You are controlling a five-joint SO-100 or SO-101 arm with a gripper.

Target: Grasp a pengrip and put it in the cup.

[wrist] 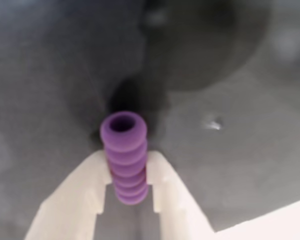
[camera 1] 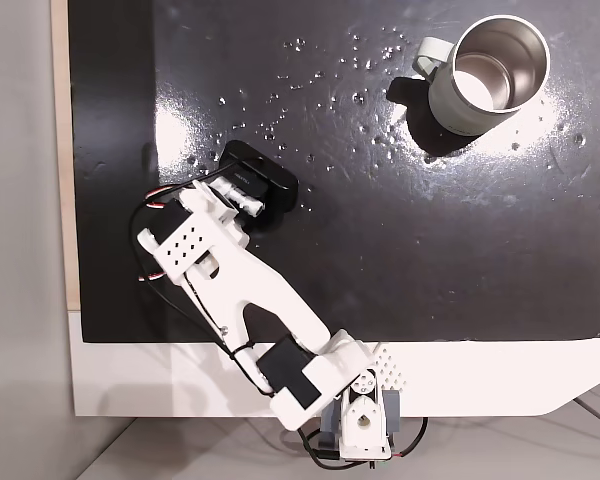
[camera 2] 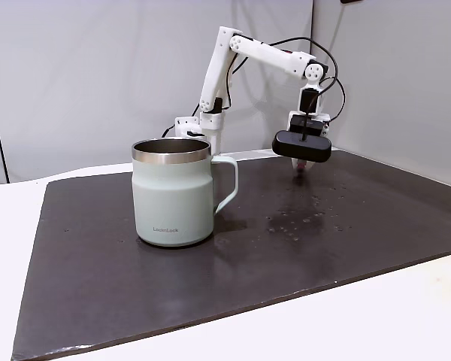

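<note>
Only the wrist view shows the end effector (wrist: 126,175) clamped on the purple pengrip (wrist: 125,155).

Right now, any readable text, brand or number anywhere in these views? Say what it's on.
"LocknLock": small dark print low on the side of the mug, in a fixed view; tiny, so the spelling is my best reading.
No text on the purple pen grip held in the gripper, in the wrist view.
No lettering can be made out on the arm or the black mat.
</note>
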